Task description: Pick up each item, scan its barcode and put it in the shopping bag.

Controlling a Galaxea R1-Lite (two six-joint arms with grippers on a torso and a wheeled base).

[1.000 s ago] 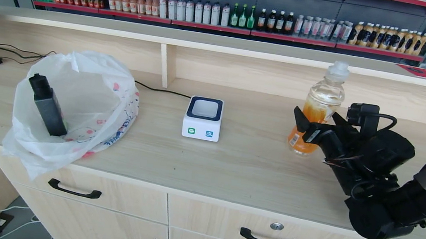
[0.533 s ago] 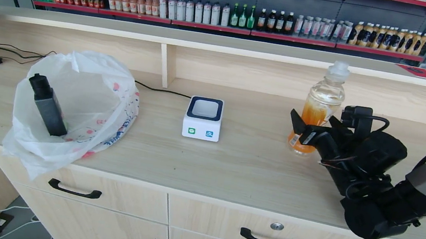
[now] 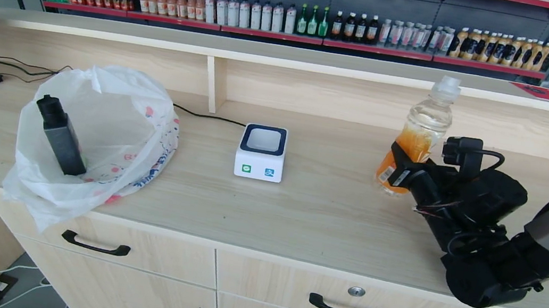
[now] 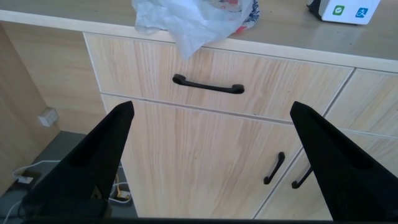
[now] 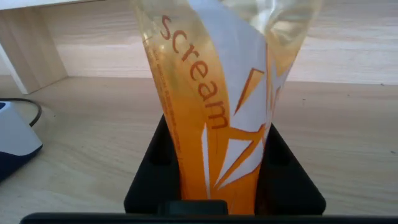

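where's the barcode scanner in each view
Head view: barcode scanner on the wooden counter, between shopping bag and orange drink bottle.
Left wrist view: barcode scanner on the wooden counter above the drawers, past the shopping bag.
Right wrist view: barcode scanner beside the orange drink bottle.
Shared landmark: the wooden counter.

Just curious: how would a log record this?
right gripper: shut on orange drink bottle, tilted | left gripper: open | shopping bag: holds dark bottle
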